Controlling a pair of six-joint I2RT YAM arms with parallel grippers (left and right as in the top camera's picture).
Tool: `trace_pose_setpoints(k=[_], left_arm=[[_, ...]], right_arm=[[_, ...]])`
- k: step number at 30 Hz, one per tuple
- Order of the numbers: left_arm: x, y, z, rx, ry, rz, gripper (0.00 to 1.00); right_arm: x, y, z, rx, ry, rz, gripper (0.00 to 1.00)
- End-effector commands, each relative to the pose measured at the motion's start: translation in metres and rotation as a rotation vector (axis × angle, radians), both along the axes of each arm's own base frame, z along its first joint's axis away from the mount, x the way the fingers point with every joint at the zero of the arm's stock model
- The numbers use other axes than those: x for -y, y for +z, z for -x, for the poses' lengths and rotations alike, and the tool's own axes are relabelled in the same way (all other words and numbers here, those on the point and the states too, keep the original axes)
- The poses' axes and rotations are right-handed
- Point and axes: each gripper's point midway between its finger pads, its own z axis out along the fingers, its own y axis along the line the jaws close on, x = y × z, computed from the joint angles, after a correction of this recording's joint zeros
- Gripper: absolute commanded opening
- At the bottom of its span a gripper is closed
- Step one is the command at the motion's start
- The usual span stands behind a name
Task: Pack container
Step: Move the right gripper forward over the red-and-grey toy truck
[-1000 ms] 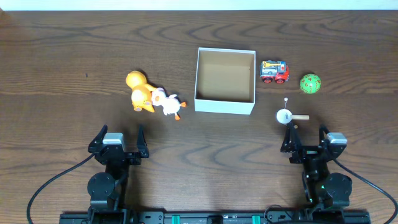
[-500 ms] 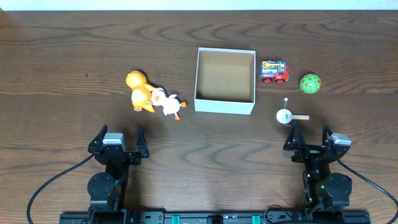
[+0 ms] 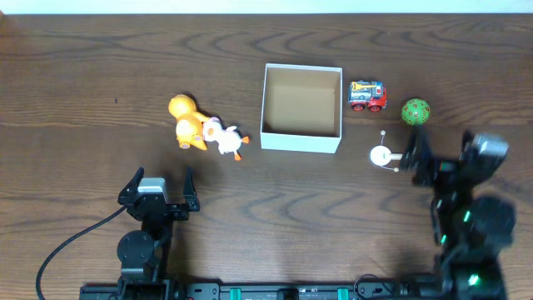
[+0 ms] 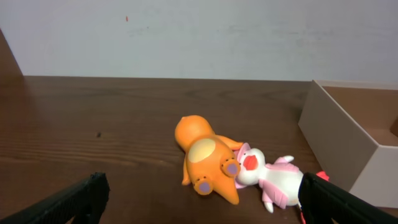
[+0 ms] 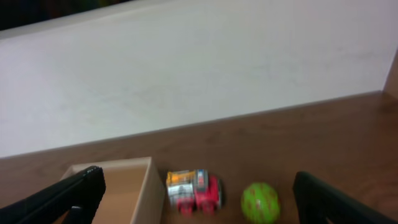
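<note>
The container (image 3: 301, 142) is set mid-table, open-topped, with only its bare brown floor seen inside. A toy truck (image 3: 367, 96) and a green ball (image 3: 415, 111) are laid just right of it. An orange toy (image 3: 186, 122), touched by a white-and-pink toy (image 3: 225, 140), is seen to its left. The left gripper (image 3: 161, 187) and the right gripper (image 3: 440, 160) are spread wide, with nothing held.

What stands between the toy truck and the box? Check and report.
Nothing visible. The toy truck sits just right of the container, with only a strip of bare table between them, and the container has no lid.
</note>
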Motion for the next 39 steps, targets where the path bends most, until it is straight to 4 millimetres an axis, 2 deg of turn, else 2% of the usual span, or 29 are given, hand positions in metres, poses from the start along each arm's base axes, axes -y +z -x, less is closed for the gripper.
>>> trace_pose_setpoints(k=[1,5,10,13,16,21,25,29,35,39], left_arm=[[-0.003,-0.016,0.001,-0.054,0.013,-0.016,0.98],[-0.003,-0.016,0.001,-0.054,0.013,-0.016,0.98],[-0.003,-0.016,0.001,-0.054,0.013,-0.016,0.98],[-0.003,-0.016,0.001,-0.054,0.013,-0.016,0.98],[-0.003,-0.016,0.001,-0.054,0.013,-0.016,0.98],[-0.003,-0.016,0.001,-0.054,0.013,-0.016,0.98],[-0.003,-0.016,0.001,-0.054,0.013,-0.016,0.98],[-0.003,-0.016,0.001,-0.054,0.013,-0.016,0.98],[-0.003,-0.016,0.001,-0.054,0.013,-0.016,0.98],[-0.003,-0.016,0.001,-0.054,0.013,-0.016,0.98]], right_arm=[[0.001,0.023,-0.033,-0.096,-0.006,0.024,0.99],[0.000,0.027,-0.078,-0.274,0.004,0.065,0.99],[-0.001,0.009,-0.121,-0.469,0.037,0.148,0.99],[-0.001,-0.003,-0.137,-0.535,0.065,0.211,0.99],[-0.002,-0.012,-0.142,-0.563,0.071,0.218,0.99],[0.002,-0.016,-0.141,-0.580,0.073,0.235,0.99],[0.019,-0.024,-0.133,-0.633,0.014,0.242,0.99],[0.025,-0.029,-0.130,-0.658,0.004,0.232,0.99],[-0.004,-0.029,-0.152,-0.580,0.206,0.286,0.99],[-0.011,-0.042,-0.169,-0.568,0.274,0.396,0.99]])
